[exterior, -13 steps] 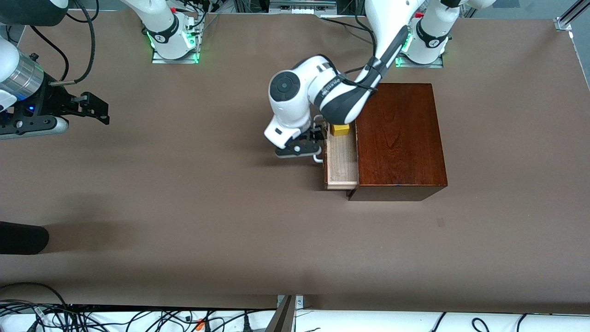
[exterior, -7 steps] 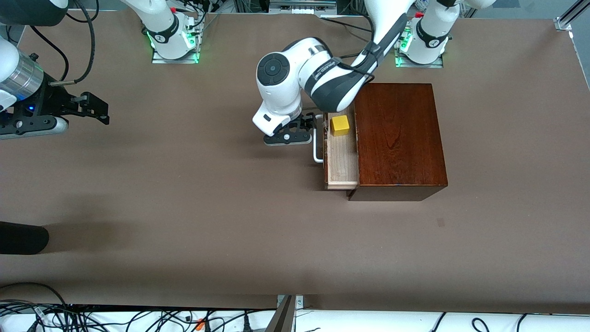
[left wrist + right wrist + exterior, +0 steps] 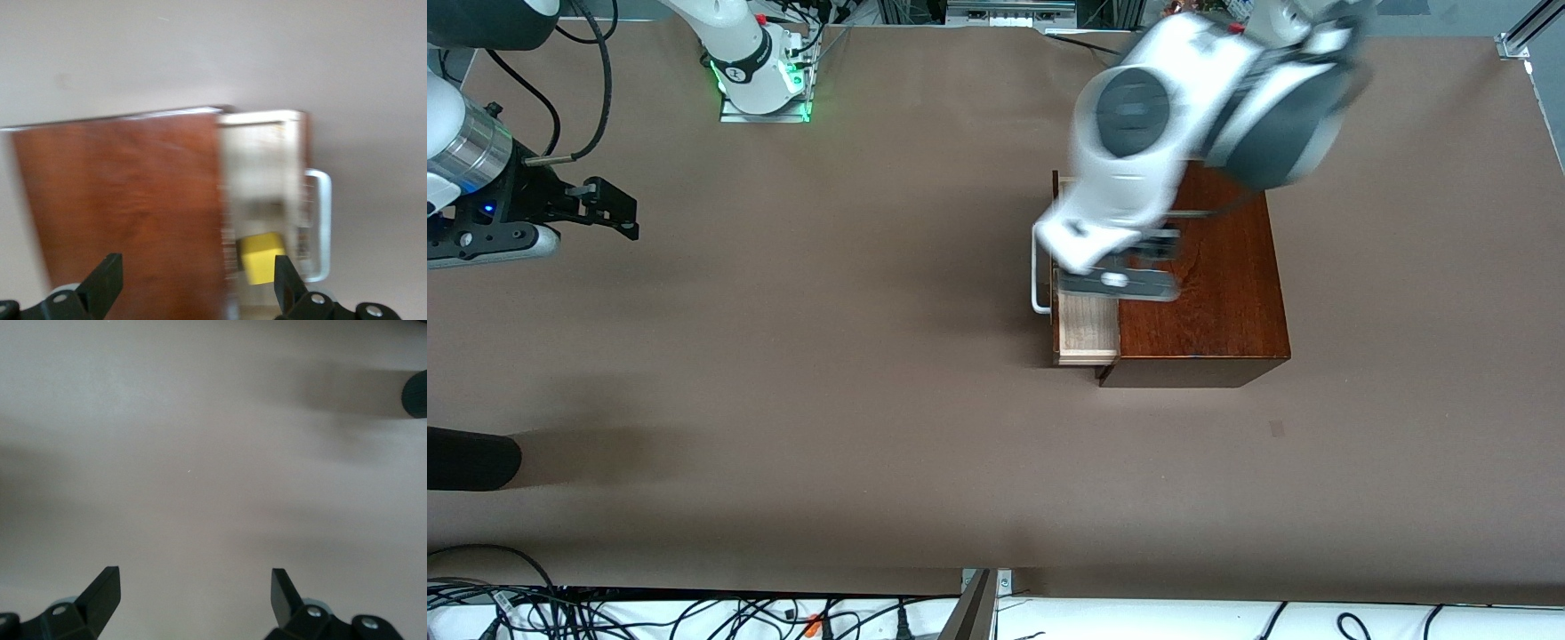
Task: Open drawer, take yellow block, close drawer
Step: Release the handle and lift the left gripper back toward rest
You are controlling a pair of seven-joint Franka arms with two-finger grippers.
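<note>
Front: left gripper [image 3: 1116, 267] high over the box [image 3: 1209, 293], drawer [image 3: 1087, 329] open. Left wrist: jaws spread, empty; block [image 3: 261, 257] in the drawer, a hurried descent could clip the drawer wall. Right wrist: right gripper [image 3: 193, 600] released, waiting.

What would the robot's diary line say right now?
drawer: open | yellow block: in drawer | left gripper: open, over wooden box | right gripper: open, waiting over bare table
</note>
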